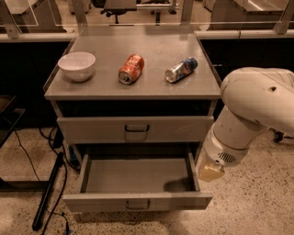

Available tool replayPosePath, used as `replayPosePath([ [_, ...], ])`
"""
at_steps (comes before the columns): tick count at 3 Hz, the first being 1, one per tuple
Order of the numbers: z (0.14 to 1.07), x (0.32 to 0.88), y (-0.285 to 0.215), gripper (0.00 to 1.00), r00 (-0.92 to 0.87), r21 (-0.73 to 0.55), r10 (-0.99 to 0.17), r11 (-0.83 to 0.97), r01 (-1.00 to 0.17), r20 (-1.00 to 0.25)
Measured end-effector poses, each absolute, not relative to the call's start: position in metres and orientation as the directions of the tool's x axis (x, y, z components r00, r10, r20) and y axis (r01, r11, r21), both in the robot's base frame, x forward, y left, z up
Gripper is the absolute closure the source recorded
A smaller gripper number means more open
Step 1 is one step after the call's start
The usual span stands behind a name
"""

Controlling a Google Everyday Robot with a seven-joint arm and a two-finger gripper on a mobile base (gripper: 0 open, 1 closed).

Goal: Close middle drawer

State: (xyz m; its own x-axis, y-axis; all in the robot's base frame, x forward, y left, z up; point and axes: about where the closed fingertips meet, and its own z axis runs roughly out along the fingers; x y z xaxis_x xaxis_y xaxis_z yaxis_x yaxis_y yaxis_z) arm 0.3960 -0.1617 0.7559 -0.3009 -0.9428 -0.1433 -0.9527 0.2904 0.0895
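This looks like a robotics lab, with a speckled hard floor point(257, 206), clear partition panels point(41, 13), an office-chair base point(120, 8), loose cables point(23, 156) beside a grey bench point(151, 87), and a white robot arm point(257, 101) whose end effector point(210, 172) hangs just right of the open middle drawer point(138, 176).

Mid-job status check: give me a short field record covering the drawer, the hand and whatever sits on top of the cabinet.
middle drawer: pulled well out, tray inside bare
drawer above: not pulled out
hand: low, just outside the open drawer's right wall; contact unclear
cabinet top: white bowl at picture left, orange can on its side in the middle, blue and silver can on its side at picture right
task status: drawer not yet closed
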Motion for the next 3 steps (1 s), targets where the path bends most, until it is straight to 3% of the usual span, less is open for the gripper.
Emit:
replayPosePath([
  [1,0.756,0.396,-0.162,1.0,-0.301,0.09,-0.943,0.291,-0.953,-0.143],
  [3,0.639,0.407,-0.161,1.0,-0.418,0.17,-0.897,0.394,-0.903,-0.14],
])
